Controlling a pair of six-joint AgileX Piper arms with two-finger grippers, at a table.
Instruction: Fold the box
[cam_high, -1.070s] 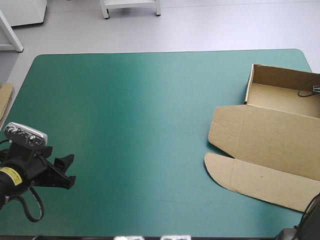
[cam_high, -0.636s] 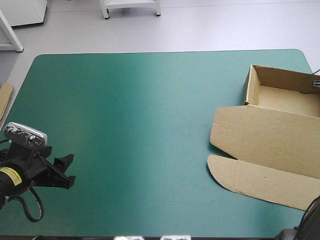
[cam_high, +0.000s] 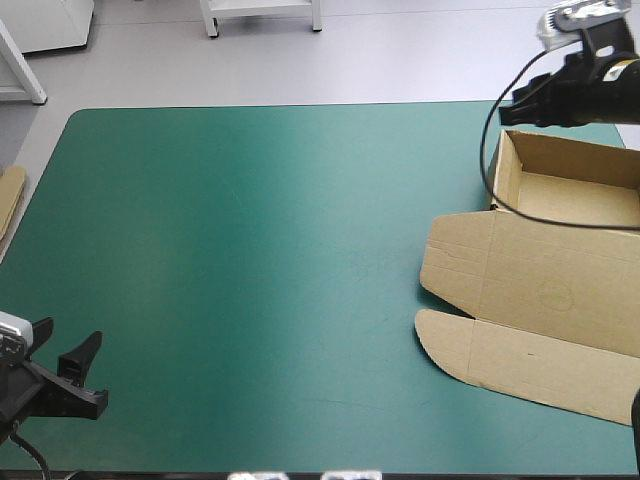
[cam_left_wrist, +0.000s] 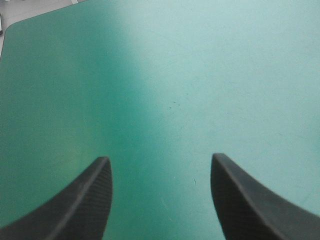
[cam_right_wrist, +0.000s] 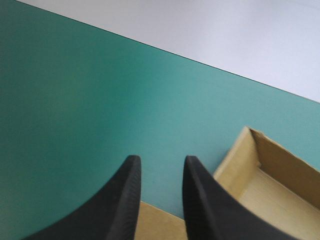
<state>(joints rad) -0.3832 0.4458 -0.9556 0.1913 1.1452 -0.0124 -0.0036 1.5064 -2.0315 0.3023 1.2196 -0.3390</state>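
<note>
- The box (cam_high: 540, 290), a cut sheet of brown board, lies on the right side of the bench (cam_high: 250, 250), which has a flat teal-green cover, and runs past the bench's right edge.
- Its far part stands as an open tray with raised walls. Its near part, the lid and a rounded flap, lies flat on the cover and reaches toward the near right corner.
- The left end effector (cam_high: 68, 340) is at the near left corner of the bench, well apart from the box. In its wrist view (cam_left_wrist: 160, 159) the two broad black fingers (cam_left_wrist: 85, 200) stand wide apart, with only bare cover (cam_left_wrist: 175, 75) between and ahead of them.
- The right end effector (cam_high: 512, 108) is at the far right, by the tray's far left corner. It seems to hang above the wall, not on it, though the high view does not settle this.
- In its wrist view (cam_right_wrist: 160, 160) the black fingers (cam_right_wrist: 120, 200) are slightly parted with a narrow gap and hold nothing. The tray (cam_right_wrist: 280, 175) is just beside them.
- An edge of more brown board (cam_high: 8, 195) shows at the bench's left edge.
</note>
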